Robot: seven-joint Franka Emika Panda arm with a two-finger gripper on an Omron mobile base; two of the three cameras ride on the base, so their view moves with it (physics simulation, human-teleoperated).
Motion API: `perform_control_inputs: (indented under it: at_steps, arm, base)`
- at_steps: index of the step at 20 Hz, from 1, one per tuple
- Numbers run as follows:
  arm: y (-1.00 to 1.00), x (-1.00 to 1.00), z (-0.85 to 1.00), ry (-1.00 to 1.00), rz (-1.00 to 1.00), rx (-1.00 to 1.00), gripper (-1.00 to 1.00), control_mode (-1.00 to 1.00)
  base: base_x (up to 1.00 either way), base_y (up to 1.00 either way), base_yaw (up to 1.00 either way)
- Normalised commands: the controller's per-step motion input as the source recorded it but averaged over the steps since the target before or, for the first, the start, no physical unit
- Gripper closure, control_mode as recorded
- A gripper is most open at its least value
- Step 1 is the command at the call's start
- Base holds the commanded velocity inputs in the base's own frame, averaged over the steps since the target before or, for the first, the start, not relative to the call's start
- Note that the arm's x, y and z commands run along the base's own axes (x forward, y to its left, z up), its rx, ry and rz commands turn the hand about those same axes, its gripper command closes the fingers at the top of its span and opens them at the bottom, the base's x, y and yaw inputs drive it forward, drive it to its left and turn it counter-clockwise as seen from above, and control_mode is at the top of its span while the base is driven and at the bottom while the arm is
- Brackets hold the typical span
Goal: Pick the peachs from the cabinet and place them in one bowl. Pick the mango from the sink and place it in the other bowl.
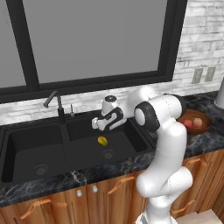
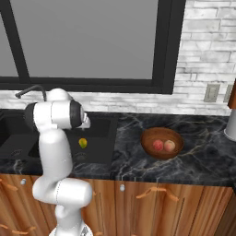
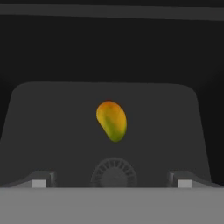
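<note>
Two black sink (image 1: 26, 151) basins, marbled dark counter (image 2: 203, 159)

No text, label, brand, number or sign can be read anywhere in these pictures.
</note>
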Motion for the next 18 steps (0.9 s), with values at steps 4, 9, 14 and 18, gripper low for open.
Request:
perform_control_inputs:
  at_steps: [4,9,14,18]
  arm:
    - [0.01,0.18,-0.27,0.00,0.00,0.00,-1.00,-1.00]
    - [0.03,0.16,-0.28,0.00,0.00,-0.01,-1.00,-1.00]
    - [0.04,0.15,-0.30,0.01,-0.01,-0.02,-1.00,-1.00]
    - [0.05,0.13,-0.32,0.03,-0.01,-0.03,-1.00,-1.00]
  base:
    - [0.00,0.00,0.00]
    - [0.00,0.00,0.00]
    - [0.00,0.00,0.00]
    - [0.00,0.00,0.00]
